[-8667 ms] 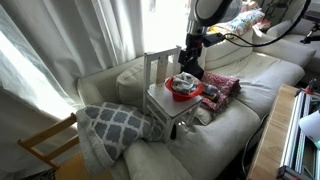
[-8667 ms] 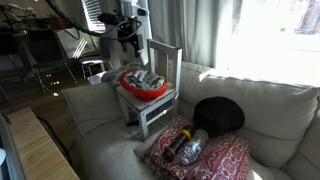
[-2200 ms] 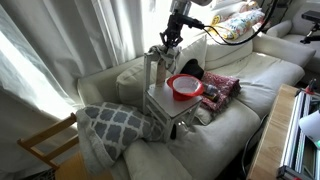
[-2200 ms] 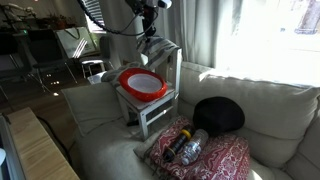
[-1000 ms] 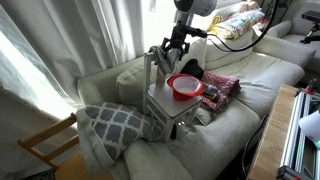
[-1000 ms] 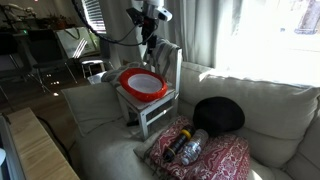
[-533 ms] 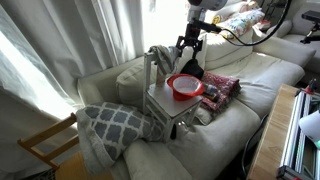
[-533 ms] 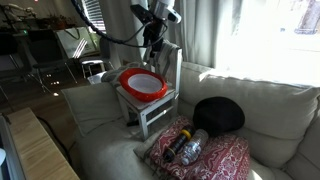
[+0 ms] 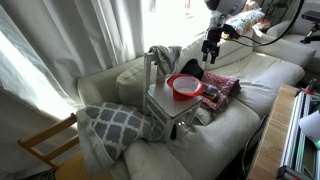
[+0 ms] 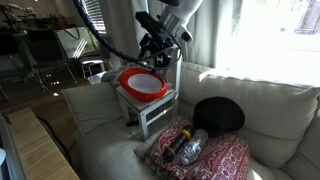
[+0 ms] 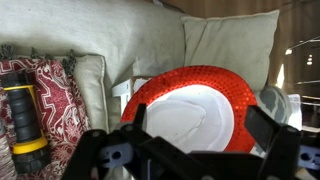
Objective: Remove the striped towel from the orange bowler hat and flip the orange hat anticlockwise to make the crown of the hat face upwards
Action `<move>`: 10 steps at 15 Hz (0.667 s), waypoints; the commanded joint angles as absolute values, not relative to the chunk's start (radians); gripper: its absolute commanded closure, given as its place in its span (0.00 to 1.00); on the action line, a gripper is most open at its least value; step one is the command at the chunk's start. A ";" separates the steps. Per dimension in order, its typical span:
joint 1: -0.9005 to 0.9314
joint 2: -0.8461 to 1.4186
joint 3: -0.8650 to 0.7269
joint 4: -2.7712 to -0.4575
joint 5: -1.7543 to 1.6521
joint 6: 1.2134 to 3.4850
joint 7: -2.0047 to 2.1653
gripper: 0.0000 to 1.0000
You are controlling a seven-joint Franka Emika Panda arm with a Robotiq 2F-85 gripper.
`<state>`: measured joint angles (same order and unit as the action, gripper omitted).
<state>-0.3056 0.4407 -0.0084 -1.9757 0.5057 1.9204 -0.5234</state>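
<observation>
Sitting upside down on the small white wooden chair (image 9: pixel 162 102), the round orange sparkly hat (image 9: pixel 185 86) shows its white inside. The grey cloth towel (image 9: pixel 163 55) hangs over the chair's tall back. The robot's black fingers (image 11: pixel 112 152) are up high near the chair, spread wide apart, holding nothing. A dark red patterned pillow (image 9: pixel 222 86) lies just beside the chair.

Orange-red hat (image 11: pixel 195 75), white inside, on a white chair (image 9: pixel 165 103).
Cream sofa (image 9: pixel 220 140); dark red paisley cushion (image 11: pixel 50 95); yellow-and-black torch (image 11: pixel 22 115); grey-and-white lattice pillow (image 9: pixel 112 125); grey towel (image 9: pixel 163 55).
</observation>
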 commanded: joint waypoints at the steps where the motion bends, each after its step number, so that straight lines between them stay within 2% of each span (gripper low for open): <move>1: -0.312 0.451 -0.017 -1.983 0.534 1.916 -0.583 0.00; 10: -0.311 0.456 -0.019 -1.978 0.540 1.916 -0.597 0.00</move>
